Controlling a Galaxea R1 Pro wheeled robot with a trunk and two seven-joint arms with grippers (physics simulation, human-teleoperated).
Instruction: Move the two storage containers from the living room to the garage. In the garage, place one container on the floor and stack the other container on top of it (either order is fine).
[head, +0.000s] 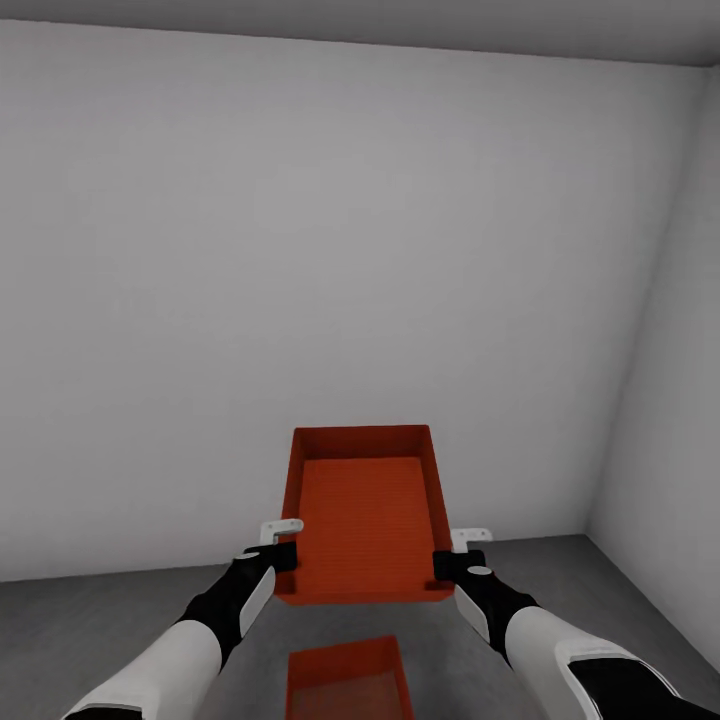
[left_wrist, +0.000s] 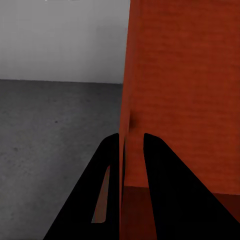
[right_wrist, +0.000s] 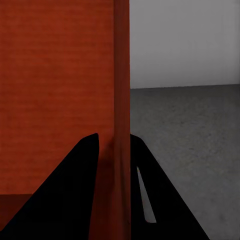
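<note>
The upper container (head: 362, 520), an orange-red open box, is held in the air between both grippers in the head view, its far end tilted upward so that the ribbed inside bottom faces the camera. The left gripper (head: 282, 548) grips the left side wall near the near corner; the right gripper (head: 452, 560) grips the right side wall at the matching place. Black wrists and white forearms run down to the lower corners of the picture. Directly below the held box, at the lower edge, the lower container (head: 348, 682) sits on the dark grey floor (head: 110, 610), well apart from the held one. A plain grey-white back wall (head: 330, 260) stands behind, and a side wall (head: 665, 400) meets it at the right.

In the left wrist view, the two black fingers (left_wrist: 160, 185) of the left gripper (left_wrist: 131, 137) are clamped on the thin orange-red wall of the held box (left_wrist: 185, 85), one finger on each face. Mottled concrete (left_wrist: 50, 135) and the pale wall (left_wrist: 60, 40) show beside it.

In the right wrist view, the black fingers (right_wrist: 75, 190) of the right gripper (right_wrist: 114, 136) are clamped on the opposite wall of the box (right_wrist: 55, 85), again one finger on each face. Grey concrete (right_wrist: 190, 135) and pale wall (right_wrist: 185, 40) show on the outer side.
</note>
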